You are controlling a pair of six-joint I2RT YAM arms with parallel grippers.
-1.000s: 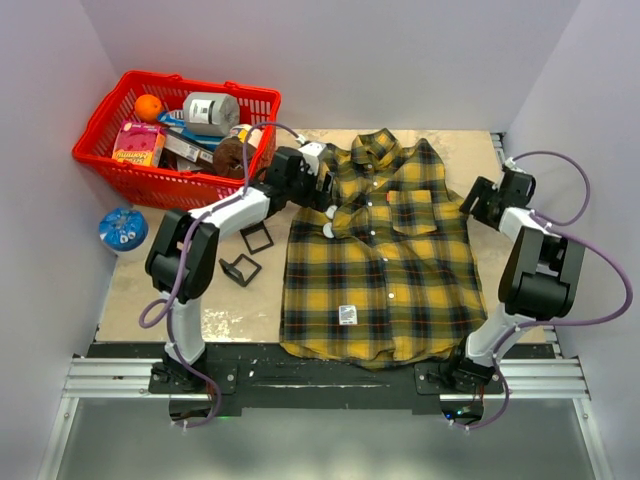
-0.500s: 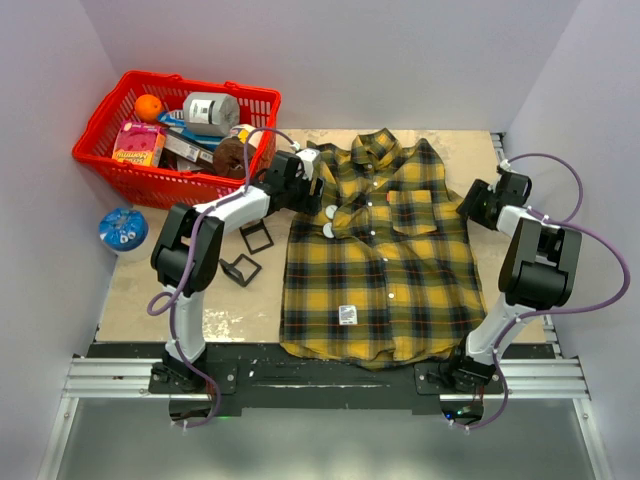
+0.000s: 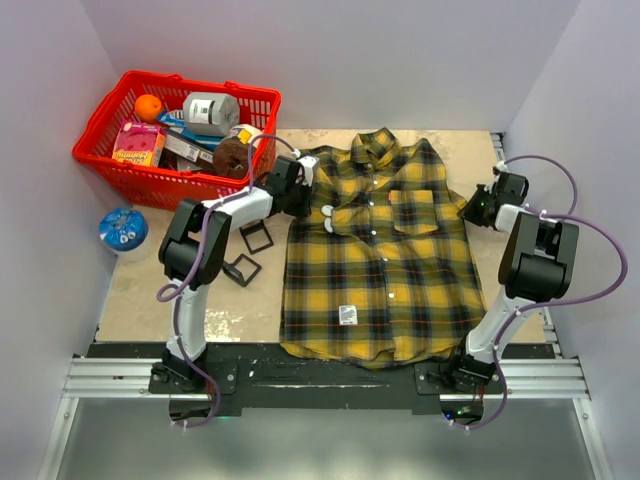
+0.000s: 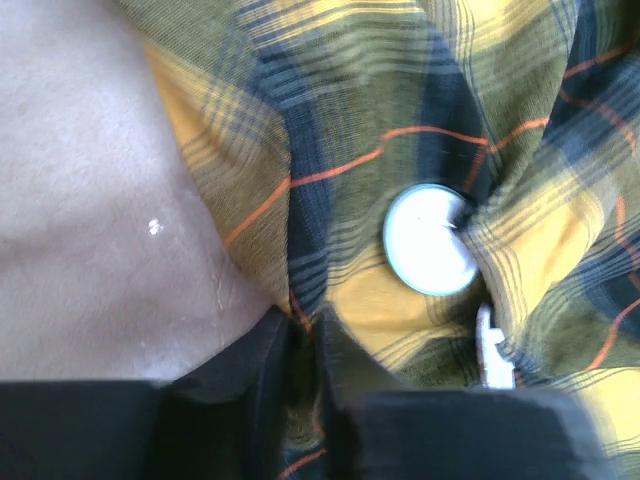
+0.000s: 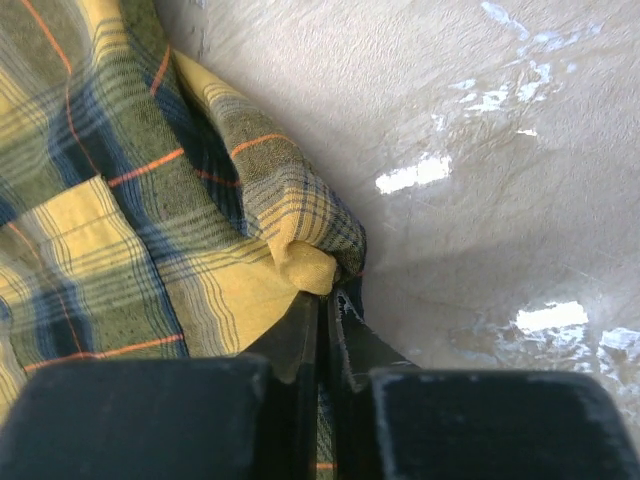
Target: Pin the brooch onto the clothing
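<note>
- Closing is the change: from wide a second ago, both my claws now stand narrow, each pinched on the shirt (image 3: 380, 270)
- My left claw (image 4: 305, 335) now sits further out toward the shirt's left shoulder edge than a second ago; its jaws leave only a sliver of a gap, with a pleat of plaid caught in it
- My right claw (image 5: 325, 300) is at the shirt's right edge, level with its chest pocket, with its jaws all but together on a folded lip of the cloth
- The shirt lies flat and front up on the table (image 3: 130, 290), collar on its far side and the small white label near its near hem; the red basket (image 3: 140, 185) stands off the shirt's far left corner
- A round white disc (image 4: 430, 240) lies on the shirt just beside my left pinch, the cloth puckering around it; I take it for the brooch, though I cannot tell whether it is fastened
- Neither claw holds that disc, so I judge the pinning itself not yet done: with a grip on each side of the shirt, I am placed to draw the cloth taut or shift it first
</note>
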